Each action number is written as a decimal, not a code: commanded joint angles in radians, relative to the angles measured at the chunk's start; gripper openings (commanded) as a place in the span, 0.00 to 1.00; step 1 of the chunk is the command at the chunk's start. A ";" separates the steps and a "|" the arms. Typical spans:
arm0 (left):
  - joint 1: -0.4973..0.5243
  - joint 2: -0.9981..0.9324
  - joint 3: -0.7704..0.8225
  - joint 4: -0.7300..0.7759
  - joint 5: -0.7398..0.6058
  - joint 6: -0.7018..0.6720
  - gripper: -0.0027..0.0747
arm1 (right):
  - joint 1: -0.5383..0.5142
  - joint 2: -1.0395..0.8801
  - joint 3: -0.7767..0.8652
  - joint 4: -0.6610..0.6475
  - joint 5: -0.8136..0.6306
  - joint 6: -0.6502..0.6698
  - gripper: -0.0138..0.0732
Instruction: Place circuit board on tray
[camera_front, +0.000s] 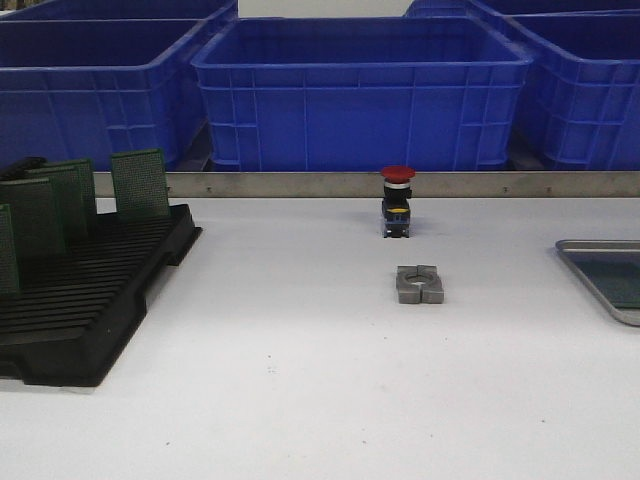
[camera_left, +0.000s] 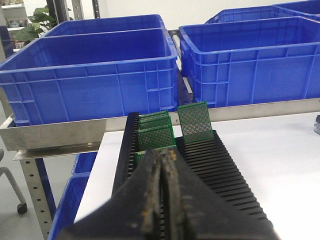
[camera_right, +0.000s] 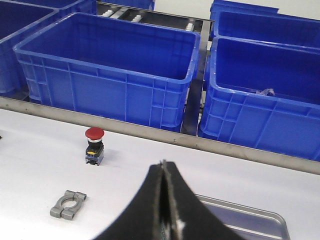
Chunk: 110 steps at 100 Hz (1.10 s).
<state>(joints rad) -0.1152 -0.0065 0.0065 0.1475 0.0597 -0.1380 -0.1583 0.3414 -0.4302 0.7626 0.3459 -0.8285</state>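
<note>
While both grippers are pressed together and empty, the left gripper (camera_left: 162, 200) is seen above the black rack (camera_front: 90, 300), the right gripper (camera_right: 164, 210) above the metal tray (camera_right: 250, 217). Several green boards (camera_front: 140, 182) stand upright in the rack's slots at table left; a green surface (camera_front: 612, 275) is visible inside the tray at table right, though whether it is a board cannot be told. For any pick, one board should be gripped by its top edge and drawn straight up, neighbours left undisturbed.

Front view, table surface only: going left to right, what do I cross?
Black slotted rack holding upright green circuit boards → grey metal clamp, with the red-capped push button behind it → metal tray at the right edge.
</note>
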 joint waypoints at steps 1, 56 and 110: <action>0.002 -0.035 0.000 -0.004 -0.083 -0.009 0.01 | 0.005 -0.020 -0.023 -0.067 -0.060 0.086 0.08; 0.002 -0.035 0.000 -0.004 -0.083 -0.009 0.01 | 0.104 -0.214 0.130 -0.769 -0.253 0.821 0.08; 0.002 -0.035 0.000 -0.004 -0.083 -0.009 0.01 | 0.158 -0.373 0.348 -0.770 -0.368 0.839 0.08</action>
<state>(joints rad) -0.1152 -0.0065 0.0065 0.1475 0.0597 -0.1397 -0.0021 -0.0096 -0.0846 0.0000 0.1165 0.0000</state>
